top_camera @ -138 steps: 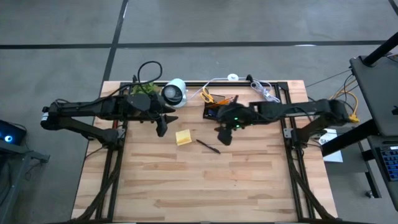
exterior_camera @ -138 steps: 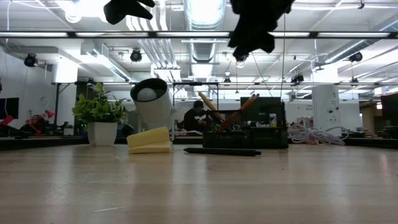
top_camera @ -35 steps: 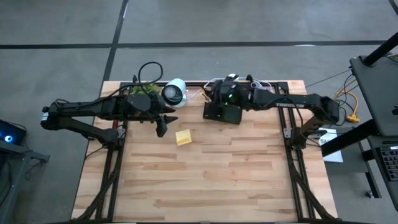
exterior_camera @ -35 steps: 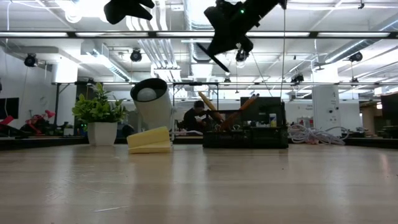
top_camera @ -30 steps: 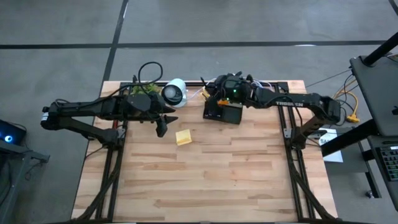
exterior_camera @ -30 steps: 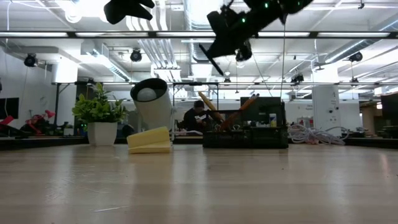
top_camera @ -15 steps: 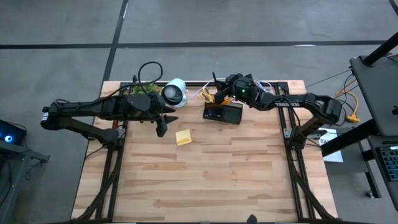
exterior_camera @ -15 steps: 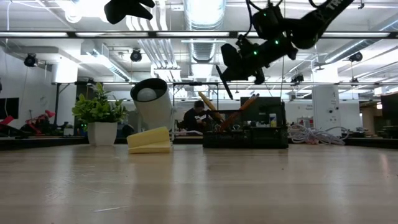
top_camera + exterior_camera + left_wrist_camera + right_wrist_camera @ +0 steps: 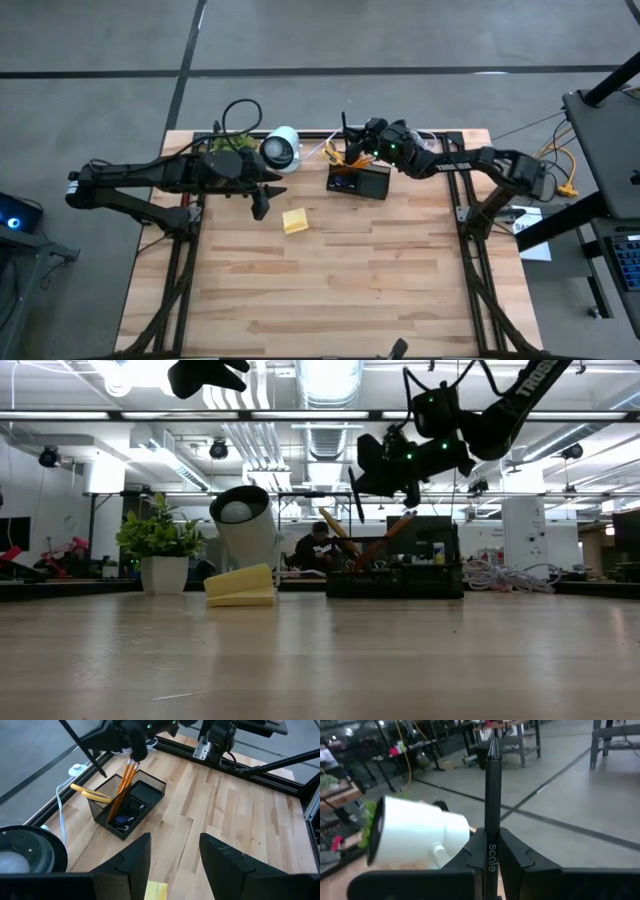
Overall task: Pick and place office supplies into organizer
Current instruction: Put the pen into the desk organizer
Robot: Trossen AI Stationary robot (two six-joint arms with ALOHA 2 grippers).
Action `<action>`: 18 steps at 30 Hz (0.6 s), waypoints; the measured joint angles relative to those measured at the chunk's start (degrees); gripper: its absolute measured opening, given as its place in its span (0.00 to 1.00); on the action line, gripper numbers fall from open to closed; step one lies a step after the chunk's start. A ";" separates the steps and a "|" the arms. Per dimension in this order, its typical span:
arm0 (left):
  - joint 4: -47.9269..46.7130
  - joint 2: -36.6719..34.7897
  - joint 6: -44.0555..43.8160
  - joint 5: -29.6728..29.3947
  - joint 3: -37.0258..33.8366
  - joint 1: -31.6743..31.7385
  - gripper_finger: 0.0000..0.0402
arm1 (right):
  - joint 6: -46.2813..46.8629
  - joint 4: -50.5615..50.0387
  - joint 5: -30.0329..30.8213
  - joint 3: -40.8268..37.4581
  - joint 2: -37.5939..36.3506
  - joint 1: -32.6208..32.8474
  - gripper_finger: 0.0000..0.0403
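Note:
The black mesh organizer (image 9: 360, 182) stands near the table's far edge, with orange pencils (image 9: 123, 784) and yellow-handled scissors (image 9: 91, 795) leaning in its tall back section. My right gripper (image 9: 367, 137) hovers above that back section, shut on a black pen (image 9: 356, 495). The yellow sticky-note pad (image 9: 294, 221) lies flat on the wood left of the organizer. My left gripper (image 9: 260, 206) hangs open and high, left of the pad, touching nothing. My right gripper pinches the black pen's shaft (image 9: 492, 822) between its two fingers (image 9: 513, 851). The pen runs across the fingers and sticks out well past their tips. It is lifted clear, and its free end (image 9: 360, 515) slants steeply down above the organizer (image 9: 395, 580).
A white round device (image 9: 281, 148) and a green potted plant (image 9: 228, 145) stand at the far edge, left of the organizer. A white cable (image 9: 425, 145) lies at the far right. The near half of the wooden table (image 9: 330, 290) is bare wood.
My right gripper has shut on the pen and moved toward the table's far edge, over the organizer. The pen has gone from lying flat on the table to a steep slant, its free end pointing down.

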 joint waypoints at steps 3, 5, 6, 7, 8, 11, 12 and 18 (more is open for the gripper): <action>0.21 0.00 -1.22 -0.02 0.00 -0.02 0.38 | 0.13 -0.27 0.06 0.23 1.51 0.03 0.04; 0.24 0.00 -1.40 -0.01 0.00 -0.01 0.38 | 0.16 -0.28 -0.38 0.23 2.03 0.11 0.04; 0.26 0.00 -1.44 0.00 0.00 -0.02 0.38 | 0.11 -0.41 -0.96 0.23 2.05 0.11 0.04; 0.26 0.00 -1.46 -0.01 0.00 -0.01 0.38 | -0.13 -0.96 -1.05 0.23 2.14 0.11 0.04; 0.26 0.00 -1.46 -0.03 0.00 0.00 0.38 | -0.66 -2.17 -1.06 0.23 2.16 0.11 0.04; 0.26 0.00 -1.46 -0.01 0.00 -0.02 0.38 | -2.50 -5.27 -1.05 0.15 2.36 0.09 0.04; 0.26 0.00 -1.46 -0.03 0.00 0.00 0.38 | -3.23 -5.77 -1.03 0.12 2.36 0.09 0.04; 0.26 0.00 -1.42 -0.03 0.00 -0.02 0.38 | -7.73 -6.61 -1.05 0.10 2.36 0.09 0.04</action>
